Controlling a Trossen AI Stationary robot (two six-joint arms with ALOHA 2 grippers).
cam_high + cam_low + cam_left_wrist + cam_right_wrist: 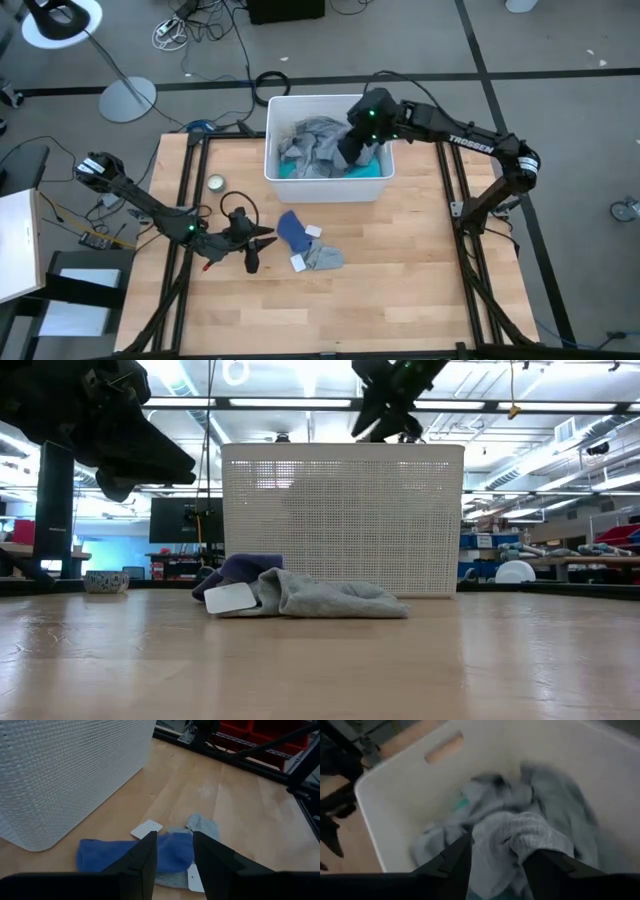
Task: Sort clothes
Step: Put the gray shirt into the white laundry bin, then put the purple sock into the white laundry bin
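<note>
A blue sock (291,230) and a grey sock (324,257) lie flat on the wooden table in front of the white bin (300,187), each with a white tag. My left gripper (262,240) hovers open just left of them, clear of the table; the blue sock (170,854) shows beyond its fingers. In the bin lie a grey shirt (312,140) and turquoise cloth (296,171). My right gripper (352,150) is over the bin, pointing down and open, with a fold of grey knit cloth (520,837) between its fingers. My right gripper points down into the bin with one finger (457,857) on either side of the grey knit fold (502,850), which rests on the heap of clothes. I cannot tell whether the fingers touch it. My left gripper touches nothing.
The bin's perforated wall (340,520) stands just behind the socks (300,595). A small round tin (216,182) sits at the table's far left. Black frame rails (455,180) run along the table's sides. Bare wood lies toward the near edge.
</note>
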